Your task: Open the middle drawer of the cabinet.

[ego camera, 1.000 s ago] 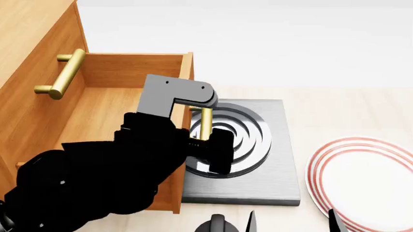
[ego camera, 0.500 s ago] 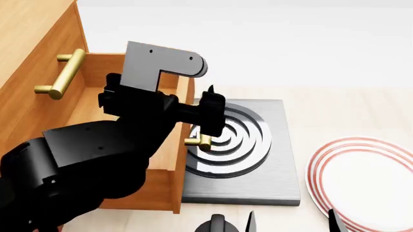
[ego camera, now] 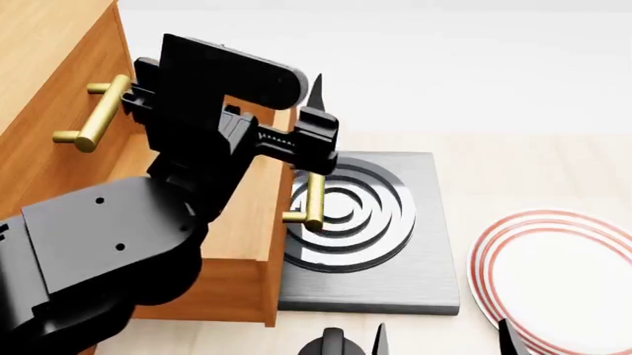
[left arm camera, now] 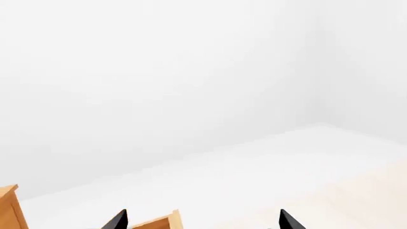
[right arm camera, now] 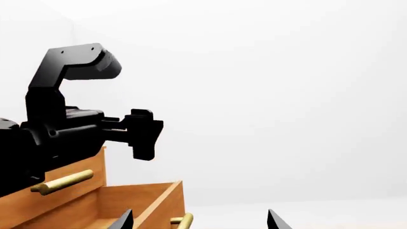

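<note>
The orange-brown cabinet (ego camera: 44, 52) stands at the left. Its middle drawer (ego camera: 259, 248) is pulled far out, and its brass handle (ego camera: 312, 198) hangs over the hotplate. My left gripper (ego camera: 316, 111) is open above that handle and holds nothing. In the left wrist view the left gripper (left arm camera: 202, 222) looks past a corner of the drawer (left arm camera: 159, 222) at a white wall. My right gripper (ego camera: 445, 342) is open low at the front. In the right wrist view the right gripper (right arm camera: 198, 222) faces the drawer (right arm camera: 156, 205) and its handle (right arm camera: 183, 221).
The uppermost drawer's brass handle (ego camera: 94, 111) juts out behind my left arm. A grey hotplate (ego camera: 395, 251) with ring coils lies under the pulled-out drawer front. A white plate (ego camera: 558, 274) with red rims sits on the pale table at the right.
My left gripper has let go of the middle drawer's handle and risen up and back from it. The drawer has stayed pulled out. The right gripper has hardly moved.
</note>
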You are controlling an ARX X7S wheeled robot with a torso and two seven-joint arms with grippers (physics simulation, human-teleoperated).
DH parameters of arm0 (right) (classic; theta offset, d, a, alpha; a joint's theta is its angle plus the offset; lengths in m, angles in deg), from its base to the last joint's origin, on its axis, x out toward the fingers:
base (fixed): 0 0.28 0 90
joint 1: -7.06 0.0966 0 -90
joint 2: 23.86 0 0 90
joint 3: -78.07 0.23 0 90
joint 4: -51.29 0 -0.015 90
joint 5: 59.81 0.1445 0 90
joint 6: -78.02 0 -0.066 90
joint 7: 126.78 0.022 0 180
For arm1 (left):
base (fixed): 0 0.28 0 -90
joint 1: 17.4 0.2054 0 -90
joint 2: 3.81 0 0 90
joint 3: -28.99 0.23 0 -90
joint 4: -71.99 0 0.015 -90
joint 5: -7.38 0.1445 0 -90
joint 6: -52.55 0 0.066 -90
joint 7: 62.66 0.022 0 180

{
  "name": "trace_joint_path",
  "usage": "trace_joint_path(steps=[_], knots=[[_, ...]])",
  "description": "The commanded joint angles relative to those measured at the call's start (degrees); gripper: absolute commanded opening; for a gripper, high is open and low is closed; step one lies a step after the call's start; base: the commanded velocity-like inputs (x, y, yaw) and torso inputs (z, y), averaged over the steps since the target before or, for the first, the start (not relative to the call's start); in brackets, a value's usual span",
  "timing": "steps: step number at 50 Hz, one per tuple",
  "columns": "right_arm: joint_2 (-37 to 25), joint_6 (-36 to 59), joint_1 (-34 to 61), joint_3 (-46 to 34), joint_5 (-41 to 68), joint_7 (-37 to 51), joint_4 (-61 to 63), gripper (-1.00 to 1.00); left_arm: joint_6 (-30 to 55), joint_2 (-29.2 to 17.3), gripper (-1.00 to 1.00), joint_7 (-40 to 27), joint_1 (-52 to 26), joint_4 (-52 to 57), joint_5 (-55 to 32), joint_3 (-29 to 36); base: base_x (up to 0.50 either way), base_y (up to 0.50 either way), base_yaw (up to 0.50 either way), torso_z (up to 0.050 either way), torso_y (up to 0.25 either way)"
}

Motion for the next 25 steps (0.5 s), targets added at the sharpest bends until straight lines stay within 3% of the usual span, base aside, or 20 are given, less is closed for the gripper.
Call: trace_joint_path(steps=[1,8,25], knots=[[-0.18,0.01,0.06,0.04,0.17,0.1,0.06,1.0,-1.41,-2.08,1.0,-1.37,-1.11,5.08,3.46,0.65,0.0,0.0,0.0,0.0,0.0],[-0.32,-0.02,-0.07,0.2,0.24,0.32,0.18,1.0,-1.1,-4.27,1.0,-3.17,-1.8,8.78,5.11,0.91,0.0,0.0,0.0,0.0,0.0],[-0.37,0.05,0.07,-0.05,0.04,0.45,0.19,1.0,2.93,-14.6,1.0,-12.27,-5.45,27.14,4.94,-1.95,0.0,0.0,0.0,0.0,0.0]])
